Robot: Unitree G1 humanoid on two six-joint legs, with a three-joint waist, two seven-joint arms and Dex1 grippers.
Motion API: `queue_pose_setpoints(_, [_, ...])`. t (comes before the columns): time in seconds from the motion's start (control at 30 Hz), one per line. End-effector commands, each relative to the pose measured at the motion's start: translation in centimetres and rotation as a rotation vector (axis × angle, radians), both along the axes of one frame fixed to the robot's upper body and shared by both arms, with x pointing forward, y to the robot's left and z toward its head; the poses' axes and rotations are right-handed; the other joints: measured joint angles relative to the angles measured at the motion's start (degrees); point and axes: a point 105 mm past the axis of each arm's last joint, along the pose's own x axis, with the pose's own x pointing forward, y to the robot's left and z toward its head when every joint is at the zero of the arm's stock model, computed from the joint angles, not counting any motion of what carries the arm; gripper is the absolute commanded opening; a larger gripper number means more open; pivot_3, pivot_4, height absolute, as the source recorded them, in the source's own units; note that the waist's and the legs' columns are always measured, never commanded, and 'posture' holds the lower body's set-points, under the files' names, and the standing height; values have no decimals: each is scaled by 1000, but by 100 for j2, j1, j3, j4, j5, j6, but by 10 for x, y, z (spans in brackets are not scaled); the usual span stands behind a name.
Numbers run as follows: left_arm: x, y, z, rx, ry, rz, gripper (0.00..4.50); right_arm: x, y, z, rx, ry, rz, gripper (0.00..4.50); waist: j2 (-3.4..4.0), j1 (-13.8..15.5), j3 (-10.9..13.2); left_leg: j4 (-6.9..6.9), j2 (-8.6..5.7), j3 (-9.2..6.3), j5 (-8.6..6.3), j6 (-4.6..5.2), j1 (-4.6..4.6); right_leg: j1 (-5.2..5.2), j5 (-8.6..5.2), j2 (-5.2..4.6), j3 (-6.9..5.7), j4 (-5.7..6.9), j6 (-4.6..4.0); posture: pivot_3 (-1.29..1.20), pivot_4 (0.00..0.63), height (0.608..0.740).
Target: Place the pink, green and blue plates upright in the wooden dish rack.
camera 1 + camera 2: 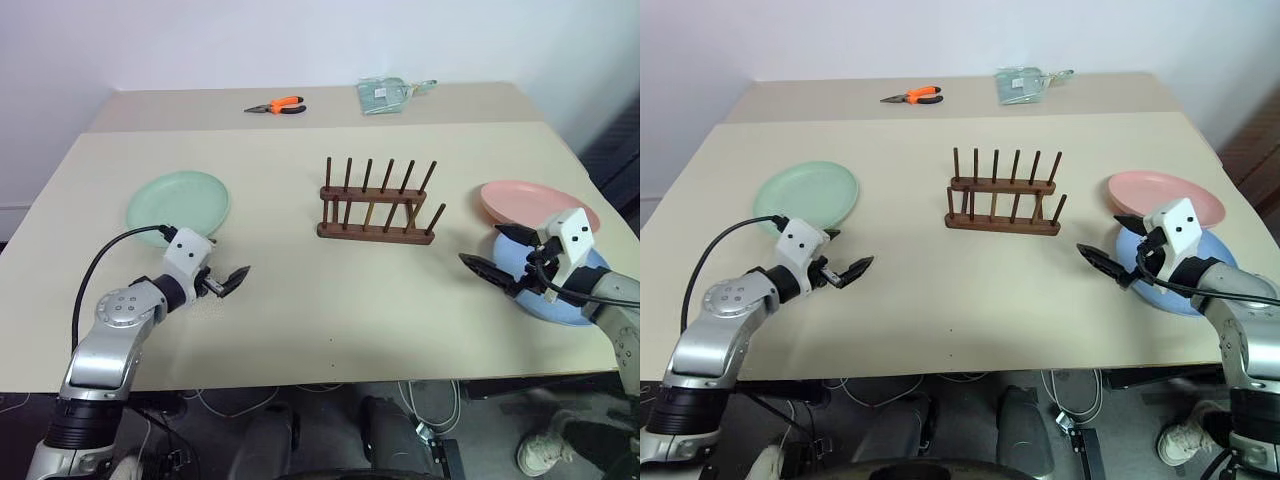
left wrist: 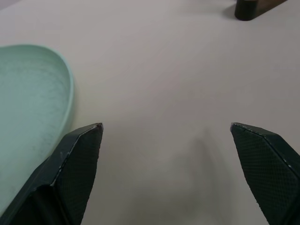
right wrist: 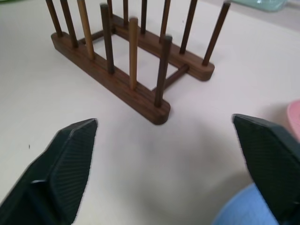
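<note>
While both end effectors, left (image 1: 232, 279) and right (image 1: 498, 255), are hanging released over the counter (image 1: 330, 300), we are risking tipping the empty rack (image 1: 378, 203) when slotting the flat-lying green (image 1: 178, 203), pink (image 1: 535, 203) and blue (image 1: 1170, 292) plates.

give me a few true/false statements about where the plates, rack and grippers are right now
1. The wooden dish rack holds no plates. True.
2. The green plate stands upright in the rack. False: it lies flat on the table, near the left gripper.
3. Both grippers are open and hold nothing. True, including the right gripper.
4. The pink plate sits beside the green one. False: it lies by the blue plate, across the rack.
</note>
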Motion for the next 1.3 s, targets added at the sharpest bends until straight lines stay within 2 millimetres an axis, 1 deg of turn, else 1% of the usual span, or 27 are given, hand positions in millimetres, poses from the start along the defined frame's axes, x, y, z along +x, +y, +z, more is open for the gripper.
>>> queue_pose_setpoints(0.03, [0,-6,7,9,-34,-25,4500,3,4,11,-25,-55,3,4471,0,-3,0,0,0,0,0,0,0,0,0,0,0,0,0,0,150,740])
queue_pose_setpoints(0.23, [3,-13,-1,-7,-14,-69,4500,6,9,12,-40,-72,5,4471,0,-6,0,-1,0,0,0,0,0,-1,1,0,0,0,-1,0,150,740])
queue_pose_setpoints(0.3, [6,-19,-4,-24,0,-104,4500,5,13,9,-23,-47,26,4471,0,5,0,-1,0,0,0,0,0,-1,1,0,0,0,-1,0,150,740])
queue_pose_setpoints(0.4, [13,-34,-8,-54,21,-181,4500,-2,23,2,8,10,65,4471,0,38,0,1,-2,0,0,0,-2,0,2,-1,0,0,-2,0,150,740])
queue_pose_setpoints(0.5, [32,-66,-10,-14,29,-305,4500,-9,39,-7,-27,16,78,4471,-1,131,0,2,-3,1,0,0,-1,0,16,0,-1,0,-14,0,150,740])
queue_pose_setpoints(0.53, [41,-78,-10,0,29,-344,4500,-12,46,-10,-29,15,84,4471,-2,146,-1,6,-3,-2,1,0,-3,0,16,0,-6,0,-13,0,150,740])
queue_pose_setpoints(0.57, [47,-85,-10,9,28,-366,4500,-14,51,-11,-28,13,87,4471,-2,172,-1,10,-4,-4,1,0,-4,2,16,0,-10,0,-12,0,150,740])
queue_pose_setpoints(0.63, [64,-107,-9,19,33,-434,4500,-21,66,-14,-7,7,96,4471,-4,198,-1,14,-6,-2,1,0,-7,3,9,0,-9,-4,14,0,150,740])
queue_pose_setpoints(0.7, [77,-125,-10,50,46,-488,4500,-29,79,-18,17,1,94,4471,-7,212,0,13,-8,-1,1,1,-9,1,11,-1,-10,-8,18,0,150,740])
queue_pose_setpoints(0.8, [84,-149,-12,48,90,-563,4500,-41,94,-20,37,-9,75,4471,-10,213,-1,8,-8,0,-1,4,-9,-1,11,-1,-12,-9,23,0,150,740])
queue_pose_setpoints(0.9, [86,-162,-18,82,118,-612,4500,-51,100,-22,46,-10,47,4471,-13,206,0,7,-8,3,-3,7,-10,-3,9,-2,-11,-8,28,0,150,740])
queue_pose_setpoints(0.97, [85,-170,-18,79,124,-636,3975,-60,102,-24,49,0,29,4500,-16,228,-2,8,-7,1,-3,7,-8,0,8,-2,-12,-8,30,0,150,740])
queue_pose_setpoints(1.0, [84,-173,-18,71,125,-646,3602,-63,101,-26,48,6,21,4500,-17,243,-3,9,-8,1,-3,7,-7,2,6,-2,-12,-8,32,0,150,740])
queue_pose_setpoints(1.03, [84,-175,-17,65,123,-656,3177,-66,101,-27,45,11,16,4500,-21,250,-5,10,-7,1,-3,7,-7,3,6,-2,-12,-8,32,0,150,740])
queue_pose_setpoints(1.13, [82,-178,-16,50,117,-671,1573,-68,95,-30,28,20,-2,4500,-25,255,-8,14,-7,0,-3,7,-6,6,6,-2,-11,-8,32,0,150,740])
queue_pose_setpoints(1.2, [81,-179,-15,43,108,-687,788,-67,90,-30,18,22,-12,4500,-26,252,-7,16,-7,0,-3,7,-4,8,6,-2,-12,-6,32,0,150,740])
queue_pose_setpoints(1.3, [74,-180,-15,57,74,-733,768,-64,76,-30,-23,26,-27,4500,-26,250,-7,13,-6,-1,-3,8,-4,6,6,-1,-12,-3,32,0,150,740])
